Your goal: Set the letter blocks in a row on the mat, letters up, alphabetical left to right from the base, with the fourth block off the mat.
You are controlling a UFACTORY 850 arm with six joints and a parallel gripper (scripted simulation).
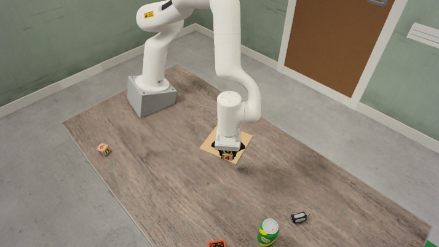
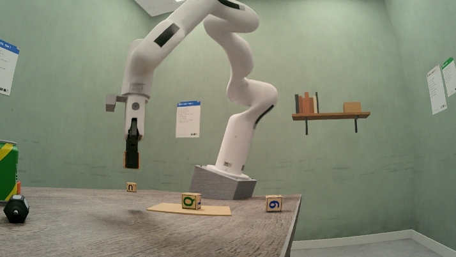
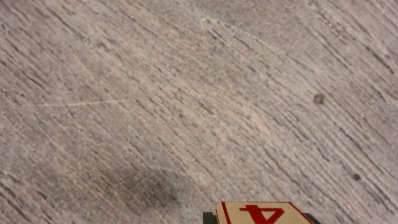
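My gripper point(image 1: 227, 153) is shut on a wooden block with a red 4 on one side point(image 1: 227, 157) and holds it well above the table, as the exterior view shows point(image 2: 131, 160). The block's red 4 fills the bottom edge of the wrist view point(image 3: 257, 214), with bare wood below it. The tan mat point(image 2: 190, 209) lies flat beside it, partly hidden by my wrist in the top view point(image 1: 243, 139). A block with a green Q point(image 2: 191, 201) sits on the mat. A block with an n point(image 2: 131, 186) lies far off point(image 1: 104, 149). A block with a blue 9 or 6 point(image 2: 274, 203) stands near the table edge.
A green and yellow can point(image 1: 268, 231) stands at the table's near end, with a small black object point(image 1: 299, 217) to its right and an orange item point(image 1: 216, 243) to its left. My base point(image 1: 151, 98) is at the far end. The table edge drops off beside the blue-numbered block.
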